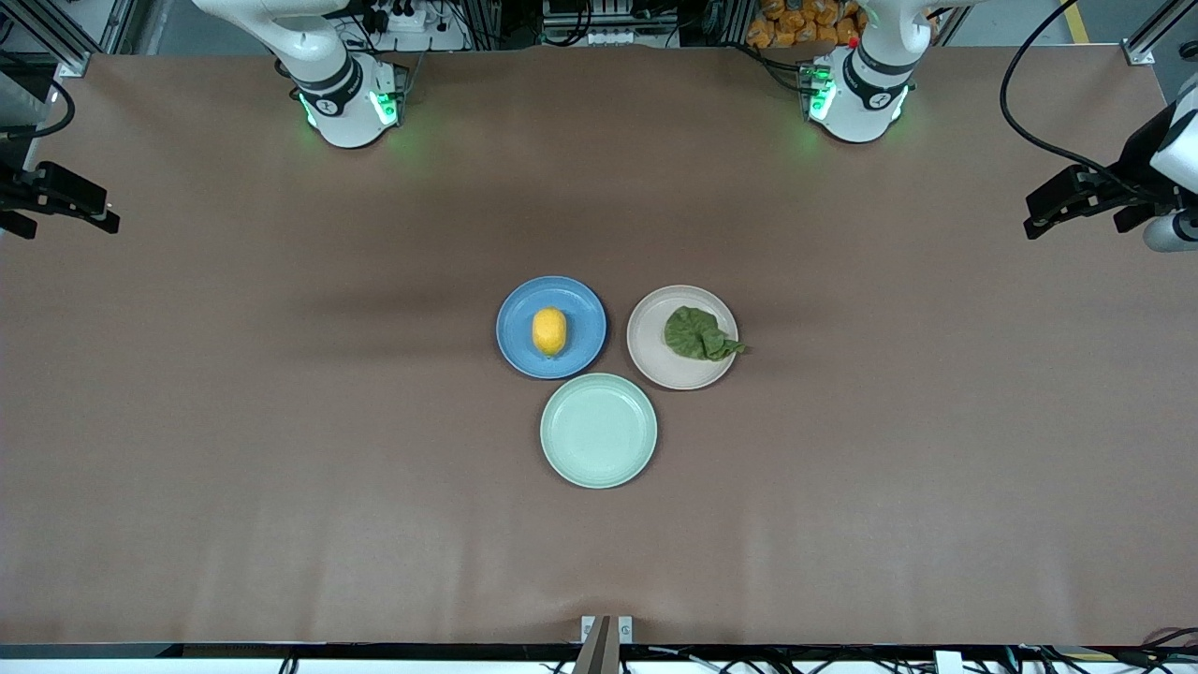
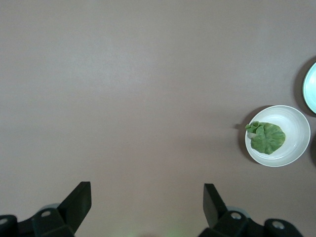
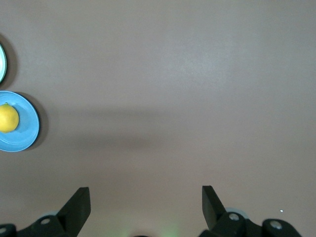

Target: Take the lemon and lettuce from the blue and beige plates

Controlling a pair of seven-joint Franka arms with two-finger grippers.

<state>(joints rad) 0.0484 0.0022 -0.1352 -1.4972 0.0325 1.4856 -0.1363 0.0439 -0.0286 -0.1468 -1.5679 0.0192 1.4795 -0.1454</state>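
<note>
My left claw [image 2: 143, 207] hangs high over bare table [image 1: 281, 468] at the left arm's end, fingers spread wide and holding nothing. My right claw [image 3: 143, 207] does the same over the right arm's end, also released and empty. Both arms wait, parked out wide, which I judge leaves the middle open for either reach.

The lemon [image 1: 549, 331] sits in the middle of the blue plate [image 1: 524, 360], lying on its side and touching nothing else. The lettuce [image 1: 699, 334] lies crumpled on the beige plate [image 1: 669, 370], pushed toward the rim on the left arm's side, with a stem end poking just over the edge. The two plates sit side by side in the table's middle, the blue one toward the right arm's end and the beige toward the left arm's end, so each item falls naturally to the arm on its side. A green plate [image 1: 599, 431] lies nearer the front camera, just beside both, and holds nothing.

Nothing is picked yet. I expect the lemon to be firm and apt to roll, so I would close across its narrow waist; the lettuce is soft and needs a low pinch into its bulk.
</note>
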